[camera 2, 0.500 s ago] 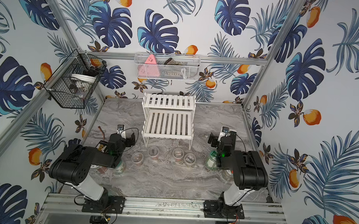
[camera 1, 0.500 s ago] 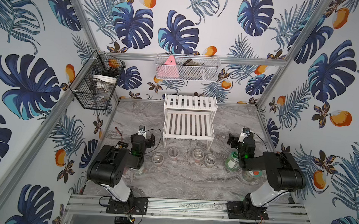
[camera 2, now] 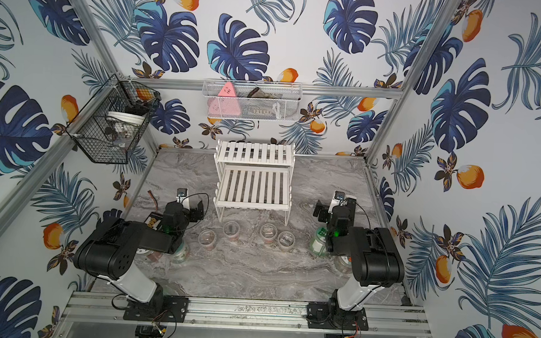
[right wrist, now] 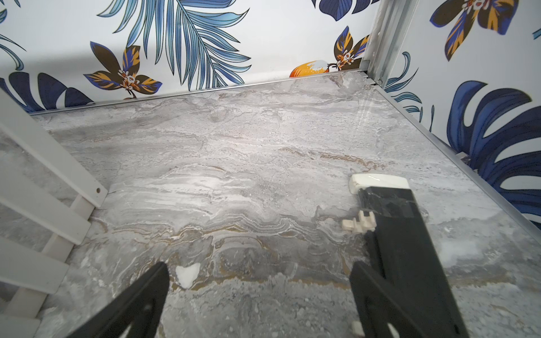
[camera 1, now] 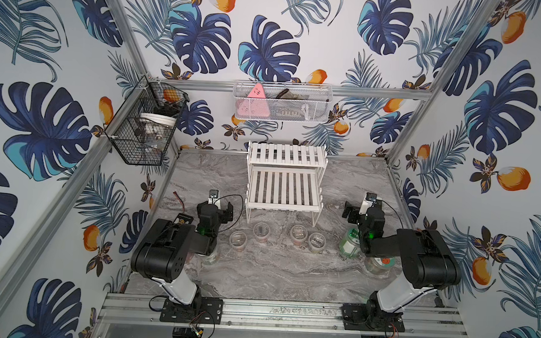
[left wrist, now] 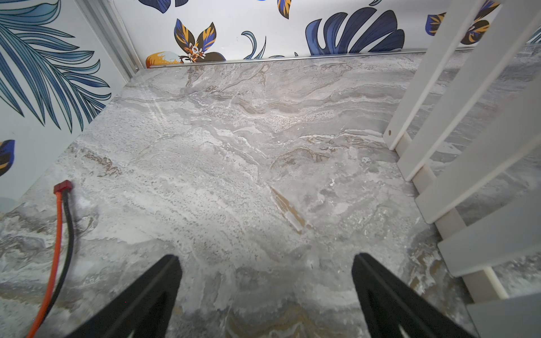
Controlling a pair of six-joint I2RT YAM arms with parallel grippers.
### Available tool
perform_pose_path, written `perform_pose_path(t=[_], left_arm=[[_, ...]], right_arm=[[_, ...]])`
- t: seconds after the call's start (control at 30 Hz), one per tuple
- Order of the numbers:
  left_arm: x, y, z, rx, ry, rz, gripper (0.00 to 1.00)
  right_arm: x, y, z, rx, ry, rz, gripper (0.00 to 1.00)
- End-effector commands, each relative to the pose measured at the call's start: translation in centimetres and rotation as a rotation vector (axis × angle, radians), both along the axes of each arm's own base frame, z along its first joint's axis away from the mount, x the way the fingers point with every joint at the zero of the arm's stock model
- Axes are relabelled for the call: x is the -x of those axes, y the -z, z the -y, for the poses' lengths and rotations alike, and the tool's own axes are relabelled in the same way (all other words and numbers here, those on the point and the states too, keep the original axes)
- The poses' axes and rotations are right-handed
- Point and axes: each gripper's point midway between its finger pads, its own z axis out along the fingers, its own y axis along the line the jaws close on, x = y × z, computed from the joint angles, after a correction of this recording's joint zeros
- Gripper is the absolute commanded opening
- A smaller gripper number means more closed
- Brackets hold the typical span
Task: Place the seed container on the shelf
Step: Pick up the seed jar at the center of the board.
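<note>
Marble tabletop [camera 1: 274, 270] is being shared by clear cups [camera 1: 297, 232], the seed container [camera 1: 261, 231] presumably one, before the shelf [camera 1: 283, 189]. Left gripper [left wrist: 266, 263] and right gripper [right wrist: 260, 269] are being held apart. Light, slick plastic is being assumed; sidewalls are being favoured.

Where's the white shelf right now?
In both top views the shelf stands centred on the table near the back wall, below the white mesh basket, four small clear cups just in front.

A black wire basket [camera 1: 142, 126] hangs at the back left corner with a white-rimmed tub [camera 1: 157, 119] inside. A white mesh basket [camera 1: 283, 103] on the back wall holds a pink triangular thing [camera 1: 254, 104]. A red-and-black cable [left wrist: 58, 234] lies loose on the grey marbled desk [camera 1: 274, 270], with leafy wallpaper [camera 1: 45, 128] all round
</note>
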Motion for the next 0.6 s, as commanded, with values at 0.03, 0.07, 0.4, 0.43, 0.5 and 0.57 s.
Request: perform_pose_path(t=[0.03, 0.07, 0.4, 0.43, 0.5, 0.57], left_arm=[[-0.1, -0.3, 0.0, -0.001, 0.002, 0.013, 0.99], [-0.1, -0.3, -0.1, -0.001, 0.000, 0.011, 0.99], [0.7, -3.1, -1.2, 0.004, -0.070, 0.032, 0.99], [1.0, -4.2, -1.5, 0.002, -0.088, 0.040, 0.99], [1.4, -6.1, -2.3, -0.006, -0.131, 0.063, 0.99], [1.8, -7.8, -2.9, -0.006, -0.173, 0.083, 0.99]], right_arm=[[0.6, 1.6, -0.2, -0.008, -0.010, -0.067, 1.00], [0.6, 1.6, -0.2, -0.008, -0.011, -0.067, 1.00], [1.4, -2.1, -0.6, 0.004, -0.022, -0.049, 1.00], [1.5, -3.2, -0.4, -0.001, -0.003, -0.046, 1.00], [1.7, -4.6, 0.2, -0.038, 0.042, -0.046, 1.00], [2.1, -5.8, 0.0, -0.062, 0.045, -0.065, 1.00]])
